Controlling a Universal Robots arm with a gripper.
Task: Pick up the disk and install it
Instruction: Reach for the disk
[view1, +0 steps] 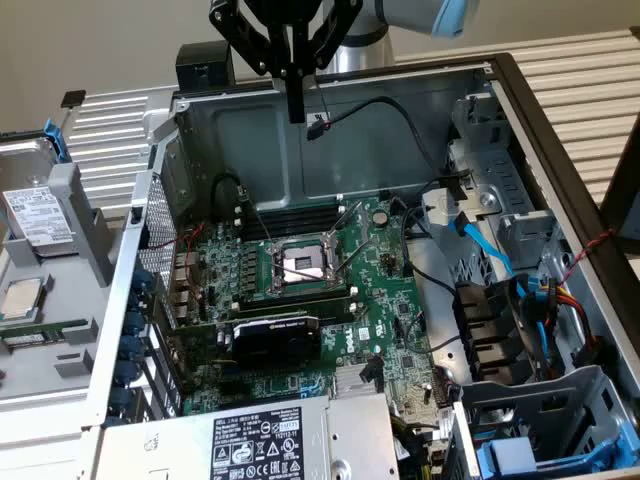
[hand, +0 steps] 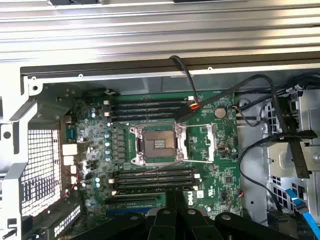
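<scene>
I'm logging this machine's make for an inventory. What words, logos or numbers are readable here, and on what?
"DELL": white logo printed on the motherboard.
Power supply label: symbols and fine print, too small to read.
Label on the disk: printed lines, too small to read.
Marking on the graphics card: too blurred to read.

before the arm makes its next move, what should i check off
1. Gripper empty: ok, nothing in its grip.
2. Gripper open for a grasp: not ok, it is shut.
3. Gripper over the disk: not ok, it hangs over the open case, while the disk lies outside the case at the exterior view's left.
4. Disk top uncovered: ok, nothing lies on it.
5. Place to install it free: cannot tell.
</scene>
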